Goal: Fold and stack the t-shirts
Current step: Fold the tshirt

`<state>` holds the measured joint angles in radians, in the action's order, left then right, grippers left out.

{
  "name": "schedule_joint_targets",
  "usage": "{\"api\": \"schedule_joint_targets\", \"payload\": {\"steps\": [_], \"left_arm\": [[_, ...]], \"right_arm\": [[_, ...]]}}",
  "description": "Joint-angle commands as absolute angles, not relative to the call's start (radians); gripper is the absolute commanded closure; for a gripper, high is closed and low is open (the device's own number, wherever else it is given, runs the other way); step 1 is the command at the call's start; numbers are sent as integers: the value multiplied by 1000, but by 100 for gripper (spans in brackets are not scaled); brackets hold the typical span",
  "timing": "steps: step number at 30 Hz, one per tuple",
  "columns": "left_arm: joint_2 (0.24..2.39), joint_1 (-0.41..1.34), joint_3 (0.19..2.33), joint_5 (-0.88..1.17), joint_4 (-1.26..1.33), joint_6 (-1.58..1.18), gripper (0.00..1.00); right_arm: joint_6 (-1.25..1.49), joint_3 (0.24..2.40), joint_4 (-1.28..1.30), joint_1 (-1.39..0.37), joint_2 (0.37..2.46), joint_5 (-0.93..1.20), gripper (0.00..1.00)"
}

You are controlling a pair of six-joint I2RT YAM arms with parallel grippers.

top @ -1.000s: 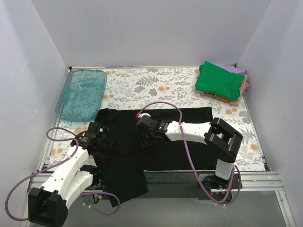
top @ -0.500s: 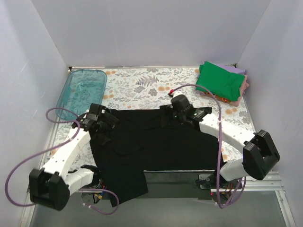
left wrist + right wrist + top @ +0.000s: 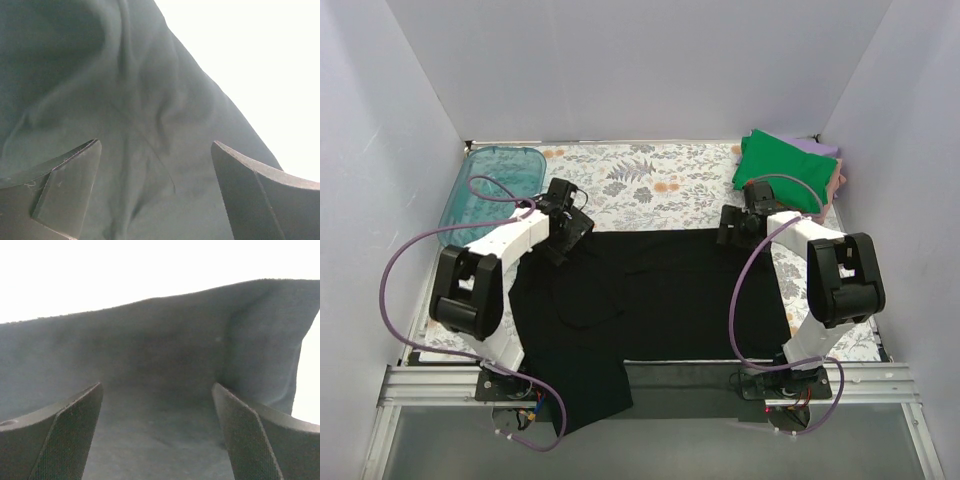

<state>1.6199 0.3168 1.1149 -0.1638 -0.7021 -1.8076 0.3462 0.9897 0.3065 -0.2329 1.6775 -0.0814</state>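
A large black t-shirt (image 3: 650, 300) lies spread across the middle of the table, one part hanging over the near edge. My left gripper (image 3: 566, 226) hovers at its far left corner, jaws wide apart with only black cloth (image 3: 150, 115) below them and nothing held. My right gripper (image 3: 742, 228) sits at the far right corner, also open, with the shirt's hem (image 3: 165, 340) under its fingers (image 3: 250, 435). A folded bright green t-shirt (image 3: 782, 172) tops a stack at the back right, with lilac (image 3: 815, 148) and pink (image 3: 837, 185) cloth edges showing beneath.
A translucent teal tray (image 3: 490, 190) rests at the back left on the flowered tablecloth (image 3: 640, 180). White walls close in on three sides. Purple cables loop off both arms. A metal rail (image 3: 880, 380) runs along the near edge.
Both arms swept to the shirt's far corners, spreading the cloth flat. Both grippers opened wider.
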Motion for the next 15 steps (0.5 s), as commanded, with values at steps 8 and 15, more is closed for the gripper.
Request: {"api": "schedule_joint_targets", "payload": {"steps": [8, 15], "left_arm": [[1825, 285, 1173, -149, -676, -1824, 9], [1965, 287, 1256, -58, -609, -1775, 10]], "right_arm": [[333, 997, 301, -111, 1822, -117, 2], [328, 1032, 305, -9, 1858, -135, 2]]}}
